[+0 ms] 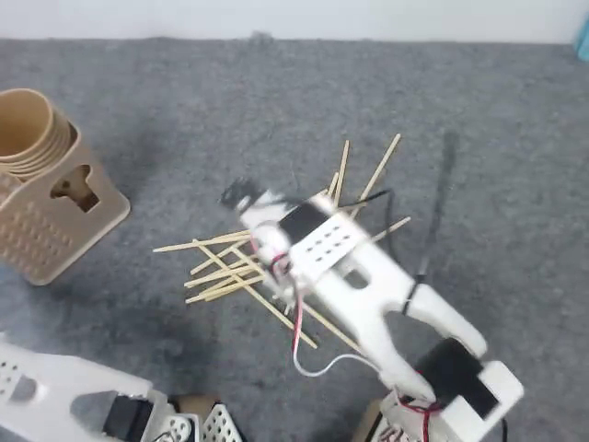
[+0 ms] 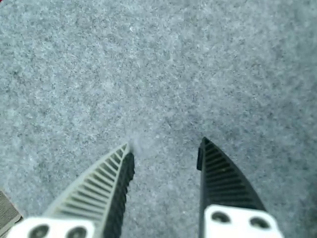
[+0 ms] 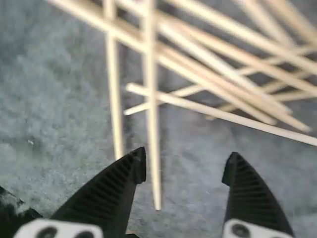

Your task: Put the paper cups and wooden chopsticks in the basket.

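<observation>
**A:** Where are the chopsticks lying in relation to the arms?

**B:** The chopsticks [image 1: 221,272] are lying in a loose, crisscross heap directly below the right gripper [image 3: 187,151]. One stick [image 3: 152,124] is running lengthwise straight ahead of it. Its near end is sitting in the gap between the jaws, closer to one jaw than the other. The rest are crossing one another just beyond the tips.

**A:** Is that gripper holding anything?

**B:** No, it is gaping wide and carrying nothing. As I judge it, the jaws would be closing across that stick's width, which suits a pinch.

**A:** And the other arm?

**B:** The left gripper [image 2: 166,144] is also standing open and empty. It is hanging over bare grey mat [image 2: 148,59], with no stick near its tips, so the right one is plainly the nearer.

**A:** And the basket?

**B:** The basket [image 1: 101,216] is sitting well off to the side of the heap, with the paper cups [image 1: 28,129] already stacked inside it.
</observation>
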Controlling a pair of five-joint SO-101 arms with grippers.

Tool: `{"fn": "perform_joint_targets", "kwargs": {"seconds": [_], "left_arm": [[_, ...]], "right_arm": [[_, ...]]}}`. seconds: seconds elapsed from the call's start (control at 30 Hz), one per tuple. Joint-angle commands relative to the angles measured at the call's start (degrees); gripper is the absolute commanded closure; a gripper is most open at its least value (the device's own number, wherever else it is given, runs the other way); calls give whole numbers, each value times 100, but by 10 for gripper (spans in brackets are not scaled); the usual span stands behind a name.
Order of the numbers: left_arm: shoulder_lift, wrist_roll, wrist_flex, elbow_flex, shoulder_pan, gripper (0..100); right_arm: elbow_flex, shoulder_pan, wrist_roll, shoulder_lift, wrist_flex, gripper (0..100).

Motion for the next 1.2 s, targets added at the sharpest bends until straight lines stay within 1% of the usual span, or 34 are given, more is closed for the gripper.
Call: {"fn": "perform_joint_targets", "kwargs": {"seconds": [0.0,0.07,0.17,0.23,0.27,0.33,0.4,0.47,0.53,0.7,0.93,1.07,1.17], "left_arm": [[-79,88,18,-233,-35,804],[-62,88,18,-233,-35,804],[-44,88,18,-224,-35,804],[-35,88,18,-207,-35,804],[-35,88,18,-207,-35,804],[-35,88,18,-207,-35,804],[-35,88,18,-215,-35,804],[-35,79,9,-215,-35,804],[-35,79,9,-215,-62,804],[-35,88,-167,-189,-105,804],[-26,88,-193,-180,-70,804],[-26,88,-202,-189,-70,804],[-26,88,-202,-198,-79,804]], "right_arm": [[-642,866,-62,-470,110,760],[-800,1569,-686,-391,-145,792],[-835,2510,-2031,4,-804,849],[-853,2844,-2716,453,-1376,887],[-870,2958,-2945,699,-1727,899],[-879,3081,-3174,1200,-2519,913],[-1037,3099,-3200,1648,-3152,913],[-1371,3090,-3209,2062,-3477,913],[-1881,3099,-3218,2475,-3574,918],[-3068,3187,-3226,3618,-3521,920],[-4413,2976,-3209,4418,-2404,920],[-4976,2730,-3130,4233,-1191,920],[-5389,2598,-2532,3908,-198,920]]}}
